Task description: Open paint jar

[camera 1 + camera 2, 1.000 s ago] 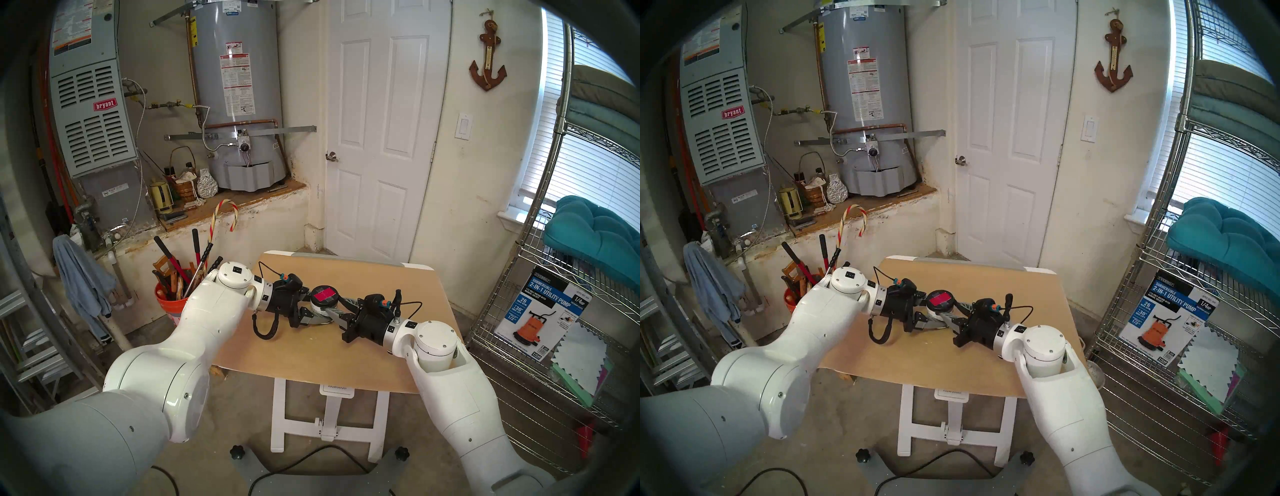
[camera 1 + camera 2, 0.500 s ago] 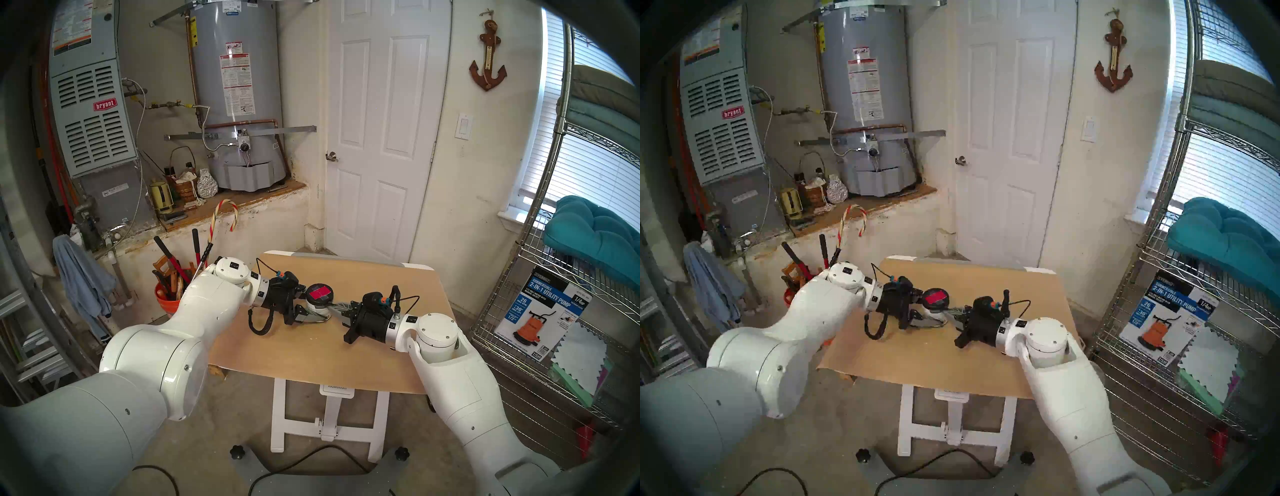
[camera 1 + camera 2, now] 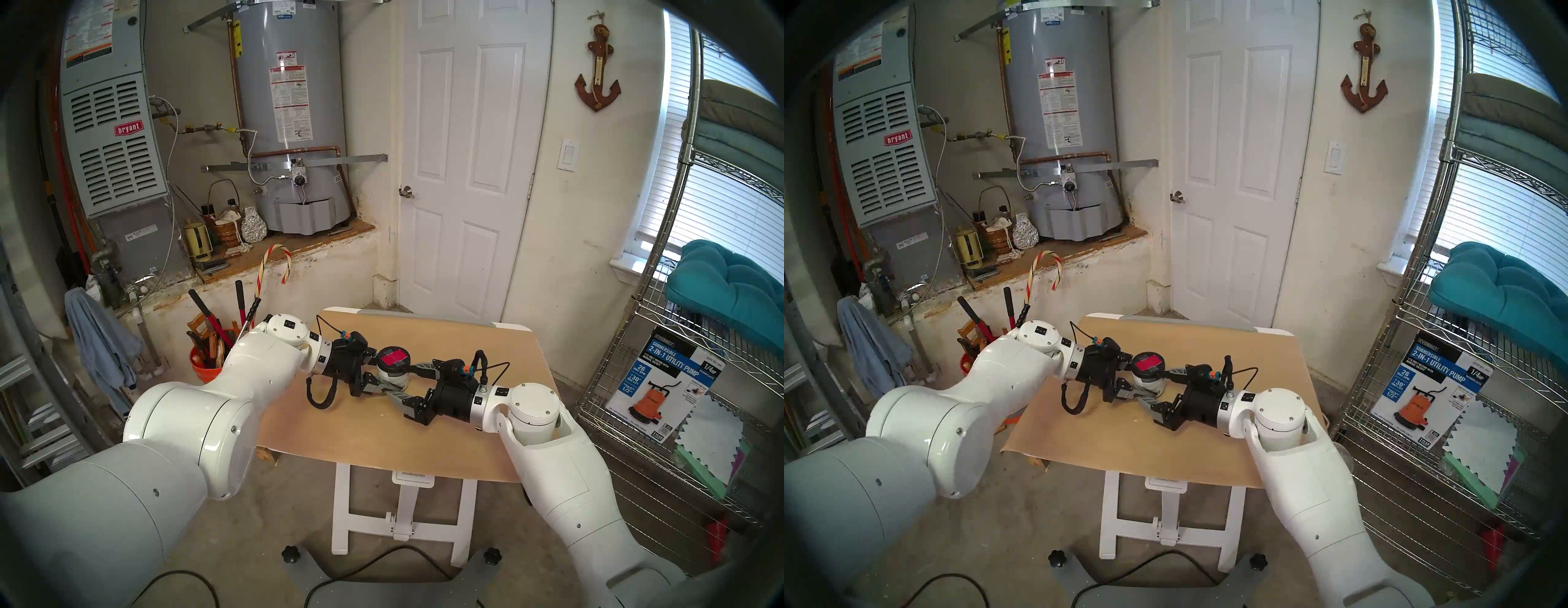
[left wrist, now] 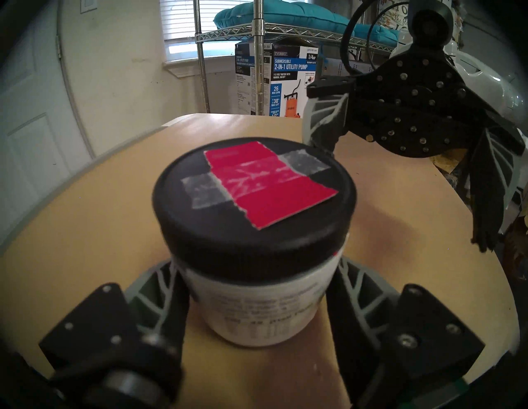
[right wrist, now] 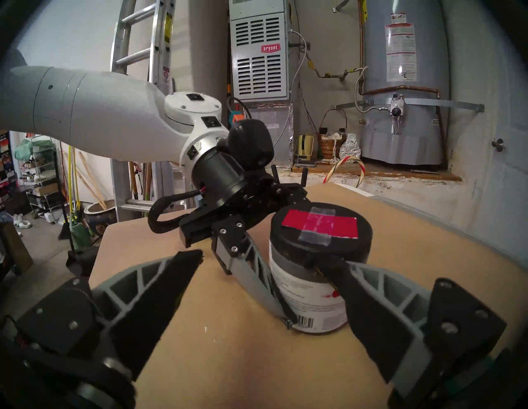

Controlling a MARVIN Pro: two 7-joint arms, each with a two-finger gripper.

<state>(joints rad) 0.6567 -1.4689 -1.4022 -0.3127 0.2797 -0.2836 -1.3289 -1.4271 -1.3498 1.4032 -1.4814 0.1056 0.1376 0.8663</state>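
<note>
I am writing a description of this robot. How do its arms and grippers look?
Both arms are glossy white with rounded joints and small black square marks. Each gripper has a black body with screws and grey ribbed fingers with black pads. A black cable loops at the left wrist.

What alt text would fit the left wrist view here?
The left gripper clamps the white labelled body of a small paint jar on a tan table; its black round lid, with a taped red square, is on. The open right gripper sits beyond.

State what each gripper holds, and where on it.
The left gripper clamps the paint jar by its white body, below the black lid. The right gripper is open, holding nothing.
</note>
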